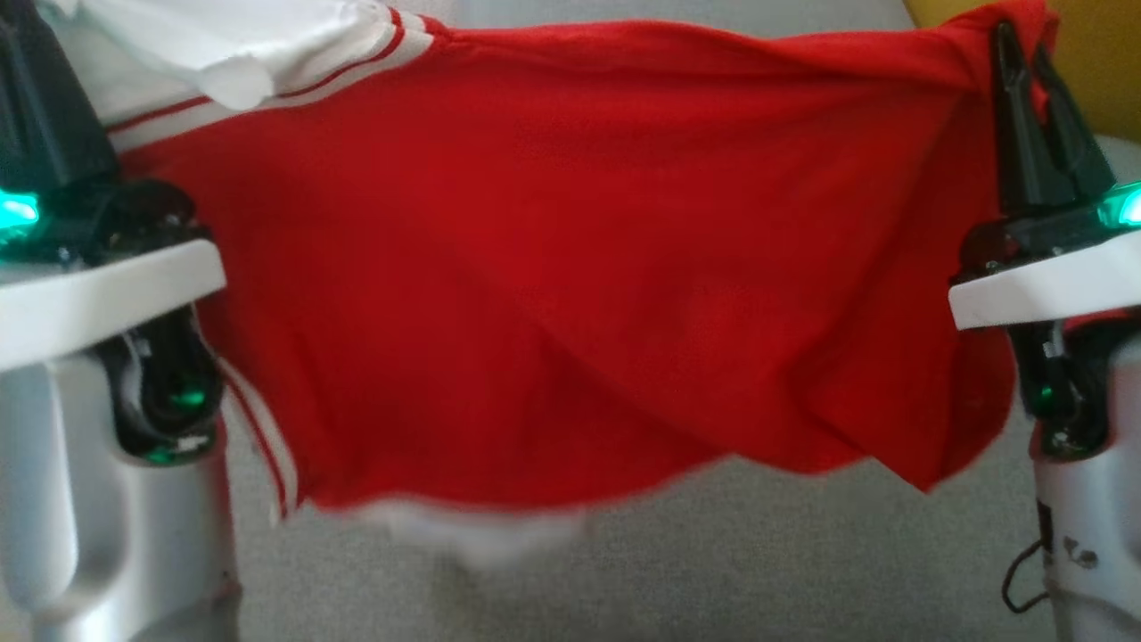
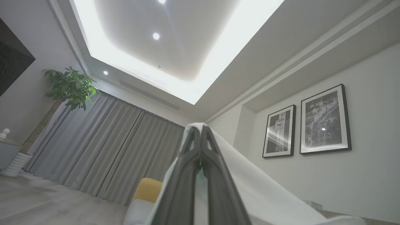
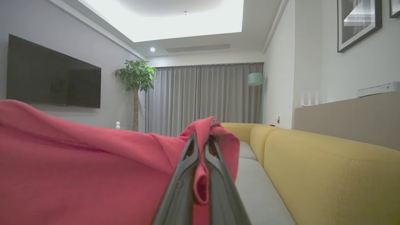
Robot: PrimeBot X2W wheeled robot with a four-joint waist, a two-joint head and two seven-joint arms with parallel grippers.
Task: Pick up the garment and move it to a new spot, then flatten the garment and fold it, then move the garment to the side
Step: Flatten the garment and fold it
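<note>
1. The garment (image 1: 553, 267) is red, with white striped trim and a white part at its left end. It hangs in the air, stretched between the two grippers above the grey seat of the sofa (image 3: 328, 168).
2. The left gripper (image 2: 200, 129) is closed, its jaws pressed together on the garment's white cloth. In the left wrist view that cloth drapes over the tips and falls away to the lower right.
3. The right gripper (image 1: 1023, 45) is closed on the red top edge at the garment's right end. In the right wrist view a fold of red cloth is pinched between the jaws and bunches over their tips.
4. The top edge runs almost level from one gripper to the other. Below it the cloth sags in diagonal folds to a loose, blurred hem.
5. I cannot tell whether the lowest cloth touches the seat.
6. The sofa has a yellow back and grey cushions.
7. Farther off are grey curtains (image 3: 206, 97), a plant (image 3: 136, 75), a dark TV (image 3: 53, 78) on the wall and two framed pictures (image 2: 325, 120).
</note>
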